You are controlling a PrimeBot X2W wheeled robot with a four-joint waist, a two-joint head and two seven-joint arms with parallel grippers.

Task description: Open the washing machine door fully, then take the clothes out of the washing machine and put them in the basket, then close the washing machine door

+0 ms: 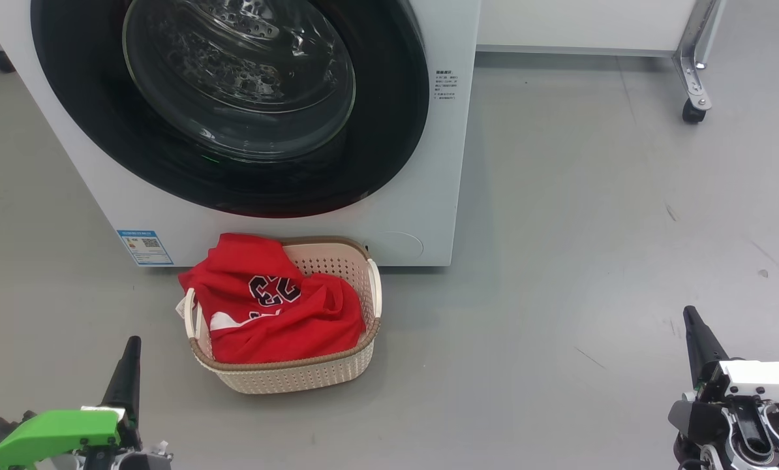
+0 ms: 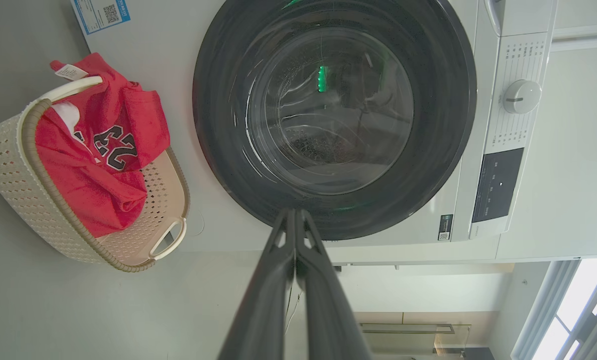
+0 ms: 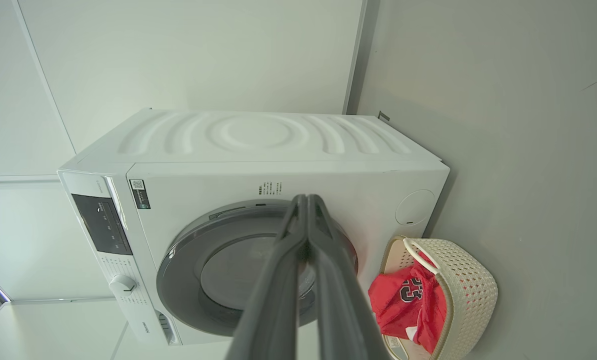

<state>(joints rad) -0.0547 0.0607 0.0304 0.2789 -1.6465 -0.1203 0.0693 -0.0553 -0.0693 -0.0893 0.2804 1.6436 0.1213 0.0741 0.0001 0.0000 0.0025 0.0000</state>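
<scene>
Head view: looks down on the washing machine (image 1: 445, 163), a white box, with the washing machine door (image 1: 233, 98) closed flat against its front. Sees through the bulging glass to bare perforated steel. Finds a blue sticker (image 1: 145, 247) at the lower left corner of the front panel. Finds the basket (image 1: 298, 378) on the grey floor (image 1: 559, 294) right below the door, close up to the machine's base; cannot tell whether touching. Finds the clothes (image 1: 278, 320) heaped inside the basket, bright red, dark numbers outlined in white facing up, one fold spilling over the rear left rim. Catches the left gripper (image 1: 132, 346) at lower left, rising from a green housing, dark fingers pressed together to a single point, holding nothing, near the basket's left side yet apart from it. Catches the right gripper (image 1: 693, 320) at lower right, rising from a white housing, likewise pinched closed and empty, well apart from basket and machine. Picks out a metal leg on a castor (image 1: 693, 108) at upper right.

Left wrist view: looks along the closed fingers (image 2: 268, 300) toward the black rim of the door, with a dial (image 2: 521, 96) and a dark control panel (image 2: 496, 185) on the strip beside it. Shows basket and red clothes off to one side of the door, numbers readable.

Right wrist view: looks along the other closed pair at the whole machine from farther off, door shut, basket by the machine's foot with the red clothes inside
</scene>
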